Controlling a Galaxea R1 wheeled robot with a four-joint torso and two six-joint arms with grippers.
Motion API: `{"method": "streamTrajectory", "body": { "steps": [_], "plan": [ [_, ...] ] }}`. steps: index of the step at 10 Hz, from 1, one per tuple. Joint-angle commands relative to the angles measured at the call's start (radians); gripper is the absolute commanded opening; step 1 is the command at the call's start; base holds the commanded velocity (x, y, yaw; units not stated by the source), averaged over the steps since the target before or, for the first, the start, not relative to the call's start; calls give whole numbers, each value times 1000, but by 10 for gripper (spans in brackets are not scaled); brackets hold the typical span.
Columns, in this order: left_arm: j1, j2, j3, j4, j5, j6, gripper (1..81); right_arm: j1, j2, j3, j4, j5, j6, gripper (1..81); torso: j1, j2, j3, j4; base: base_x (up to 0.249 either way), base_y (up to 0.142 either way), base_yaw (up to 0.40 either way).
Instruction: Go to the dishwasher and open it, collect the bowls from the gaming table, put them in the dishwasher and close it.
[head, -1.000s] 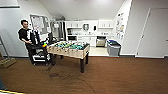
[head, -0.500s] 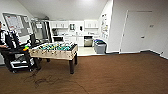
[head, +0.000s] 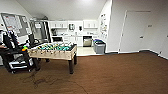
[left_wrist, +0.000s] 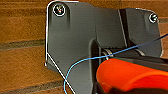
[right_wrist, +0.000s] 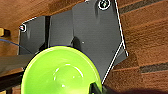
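Across the brown floor (head: 105, 75), one table-football table (head: 53, 51) stands before a white kitchen where one steel dishwasher (head: 87, 41) sits beside one grey bin (head: 100, 47). One lime green bowl (right_wrist: 61, 71) fills the right wrist view, one red bowl (left_wrist: 130, 75) the left; whether either gripper's fingers are spread or pinching, I cannot tell.

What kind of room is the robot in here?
Probably an office break room: a table-football table stands on brown carpet, with a kitchenette of white cabinets at the back and a grey bin beside it.
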Motion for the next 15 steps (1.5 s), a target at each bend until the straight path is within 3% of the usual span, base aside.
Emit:
{"method": "streamTrajectory", "body": {
  "steps": [1, 5, 15],
  "plan": [
    [-54, -1, -2, 6, 66, 3, 10, 43, -14, 0, -4, -49, -5, 10, 1, 0, 0, 0, 0, 0, 0],
    [-54, 0, -2, 5, 66, 3, 10, 43, -9, 0, -4, -49, -7, 10, 1, 0, 0, 0, 28, 0, 0],
    [-54, 2, -2, 5, 65, 3, 10, 43, -5, 0, -3, -47, -7, 10, 3, -1, 0, 0, 164, 0, 0]
  ]
}}
